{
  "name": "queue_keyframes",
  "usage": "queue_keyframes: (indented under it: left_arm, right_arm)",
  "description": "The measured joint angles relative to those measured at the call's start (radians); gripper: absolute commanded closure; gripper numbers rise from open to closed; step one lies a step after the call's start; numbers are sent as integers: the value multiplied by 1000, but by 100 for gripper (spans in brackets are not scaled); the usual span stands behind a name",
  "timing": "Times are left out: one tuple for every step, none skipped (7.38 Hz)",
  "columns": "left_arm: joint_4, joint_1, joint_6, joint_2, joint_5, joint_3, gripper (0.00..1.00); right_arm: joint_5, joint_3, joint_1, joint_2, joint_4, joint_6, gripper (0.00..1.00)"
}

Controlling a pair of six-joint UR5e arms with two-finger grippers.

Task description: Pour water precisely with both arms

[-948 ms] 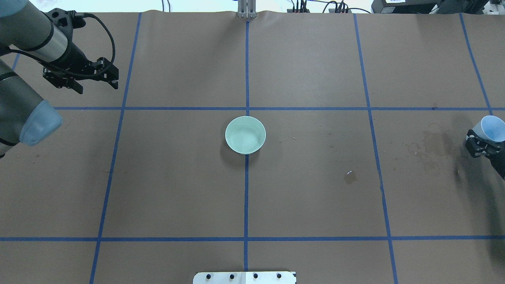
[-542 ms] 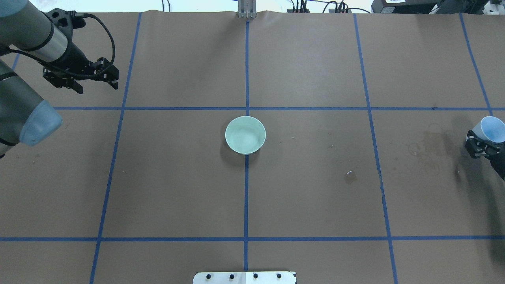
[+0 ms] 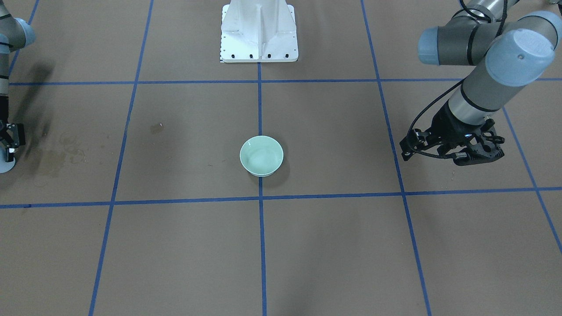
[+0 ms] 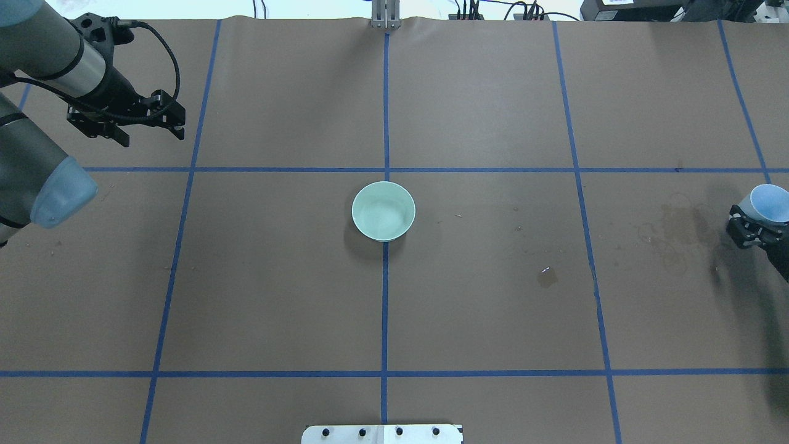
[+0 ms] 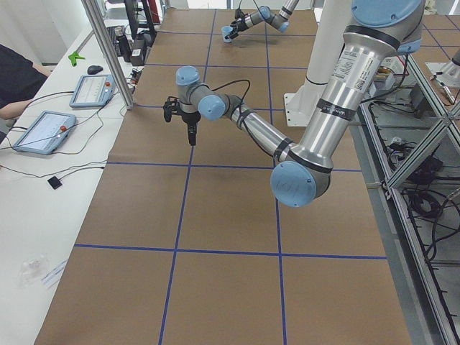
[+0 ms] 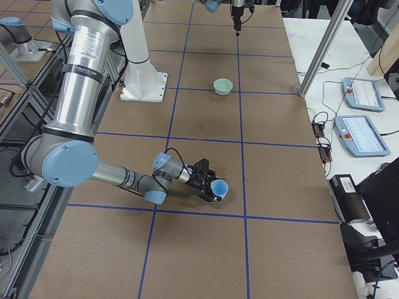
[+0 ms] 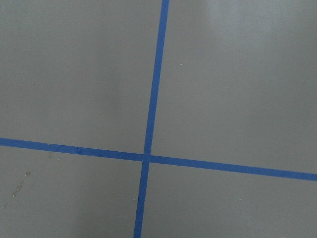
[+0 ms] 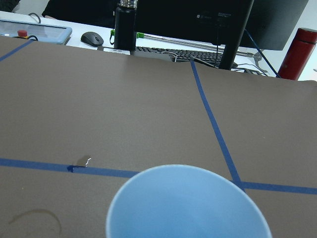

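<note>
A pale green bowl stands at the table's middle, also seen in the front view. My right gripper is open around a light blue cup at the table's right edge, low and tilted. The cup's rim fills the bottom of the right wrist view; I cannot tell whether it holds water. A small wet spot with a glint lies between bowl and cup. My left gripper hovers empty at the far left, fingers apart, far from the bowl.
Dried brownish ring stains mark the paper next to the cup. The white pedestal stands at the robot's side. Tablets, a black bottle and a red bottle stand on the operators' desk beyond the table.
The cup in my right gripper has shifted very slightly toward the table's right edge. The left arm and the bowl have not moved.
</note>
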Motion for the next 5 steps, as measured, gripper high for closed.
queue_keyframes:
  left_arm:
    - [0,0,0,0,0,0,0]
    - [0,0,0,-1,0,0,0]
    - [0,0,0,-1,0,0,0]
    - [0,0,0,-1,0,0,0]
    - [0,0,0,-1,0,0,0]
  right_arm:
    - [-1,0,0,0,1,0,1]
    - [0,-1,0,-2,7,0,1]
    - [2,-1,-1,-15,28,-1,1]
    - [7,-1,-2,-38,60,-1,1]
    - [13,-1,-3,-58,91,-1,1]
